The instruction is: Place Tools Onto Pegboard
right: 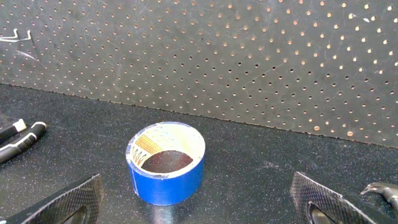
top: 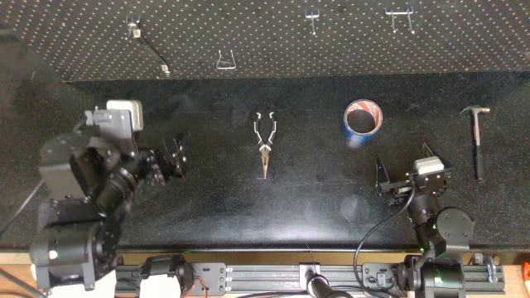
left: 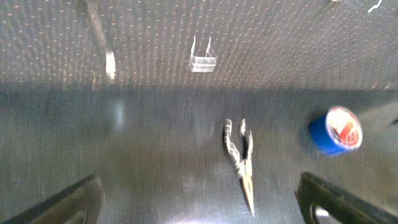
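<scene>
Looking down in the top view, you've got the blue tape roll point(top: 363, 121) flat on the counter point(top: 315, 207), hole up, near the pegboard point(top: 265, 37). Pliers point(top: 264, 142) lie well left of the tape roll, tips pointing away from the pegboard. The hammer point(top: 476, 142) lies well right of the tape roll, head toward the pegboard. The right gripper point(top: 404, 164) sits near the tape roll, on the side away from the pegboard, fingers apart, nothing held. The left gripper point(top: 175, 157) is far left of the tape roll, past the pliers. A wire hook point(top: 225, 60) is on the pegboard up and left of the tape roll, and a slim dark item point(top: 147, 45) hangs farther left.

Left wrist view: your left gripper's fingers are spread wide with nothing between them. The pliers lie on the counter ahead, apart from the tape roll.

Right wrist view: fingers wide apart, the tape roll straight ahead and untouched, pegboard right behind it. Pliers handles and the hammer head peek in on opposite sides of the tape roll.
</scene>
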